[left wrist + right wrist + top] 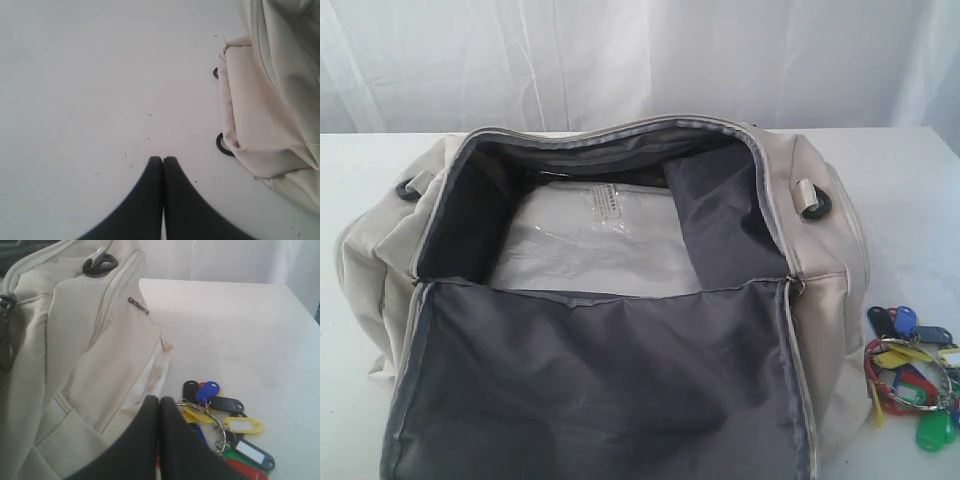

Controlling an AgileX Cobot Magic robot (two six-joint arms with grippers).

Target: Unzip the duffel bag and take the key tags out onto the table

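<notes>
The cream duffel bag (825, 250) stands unzipped on the white table (900, 190). Its top flap is folded forward, showing dark grey lining (600, 390) and a clear plastic packet (590, 240) inside. The key tags (912, 375) lie on the table at the bag's right end, a bunch of coloured tags on metal rings. My right gripper (159, 399) is shut and empty, held well above the table, short of the key tags (220, 415) beside the bag's end (75, 365). My left gripper (163, 159) is shut and empty over bare table (90, 90), left of the bag's corner (255, 115). Neither gripper shows in the exterior view.
A white curtain (640, 60) hangs behind the table. Black strap rings (814, 205) sit on both ends of the bag. A zipped side pocket with a metal pull (137, 305) faces the right wrist camera. Two black rings (222, 145) show at the edge of the bag's left end.
</notes>
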